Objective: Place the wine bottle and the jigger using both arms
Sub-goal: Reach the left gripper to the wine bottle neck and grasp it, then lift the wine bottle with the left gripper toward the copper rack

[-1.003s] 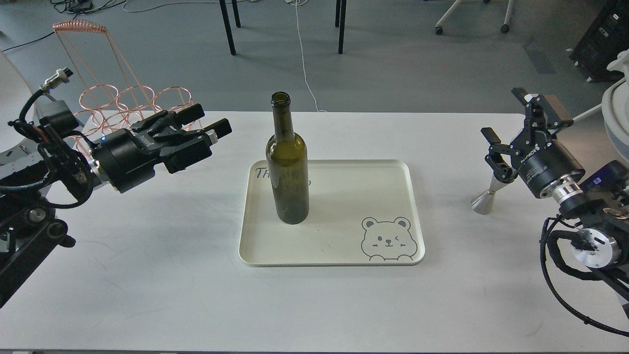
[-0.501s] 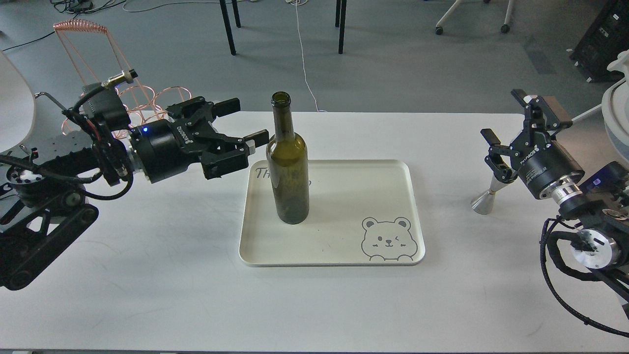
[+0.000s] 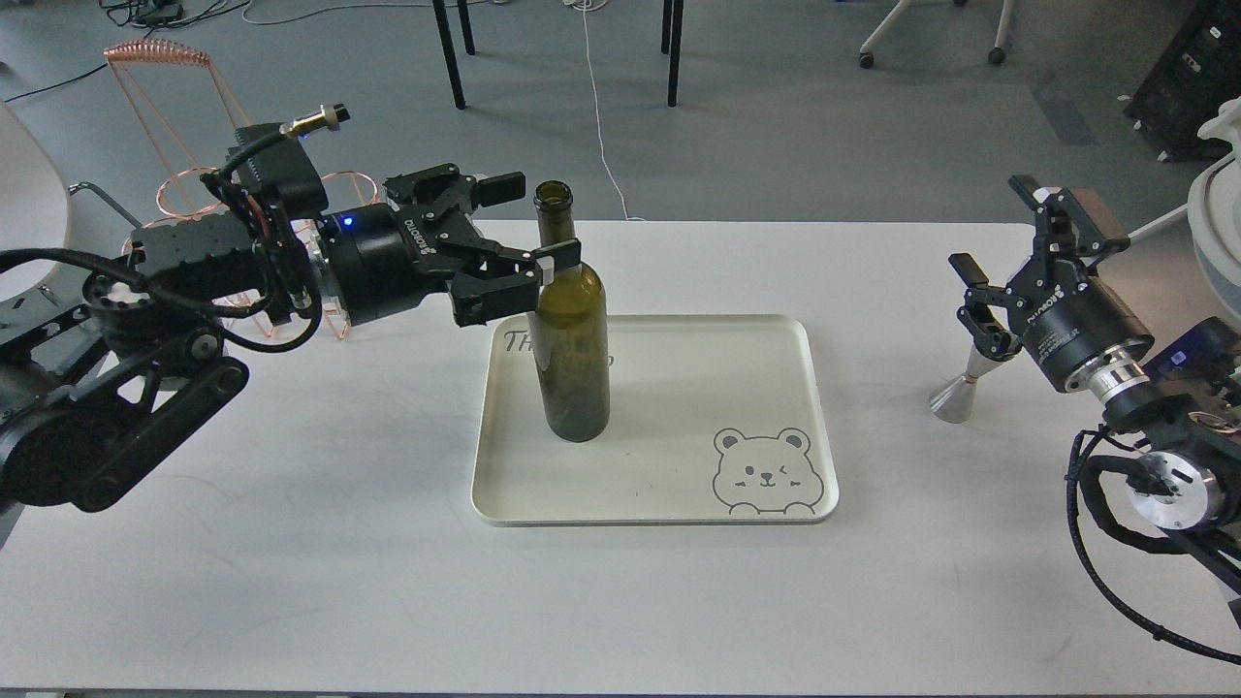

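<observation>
A tall, dark olive-green glass wine bottle (image 3: 569, 320) with a long narrow neck and an open mouth stands upright on the left half of a cream, rounded-rectangle tray (image 3: 679, 504). The tray has a smooth matte finish, a raised rim, a grey cartoon bear printed in its near right corner, and dark lettering partly hidden behind the bottle. It lies flat on a plain white surface (image 3: 291, 582). From the left, a black arm reaches in level with the bottle's shoulder; the left gripper (image 3: 528, 228) has its jaws spread wide around the neck, 1 finger crossing the front of the glass where neck meets shoulder and the other behind near the mouth, with a gap visible, so it has no hold on anything. At the right edge, well apart from the tray, a small shiny silver jigger (image 3: 960, 388), shaped like 2 cones joined at a thin waist, stands on the surface with its wide base down. The right gripper (image 3: 989, 325) has its jaws spread wide above the jigger, without holding it. A silver ring and looped black cables sit behind that wrist. Behind the left arm stands a thin copper-coloured wire rack (image 3: 184, 126) of round loops.
</observation>
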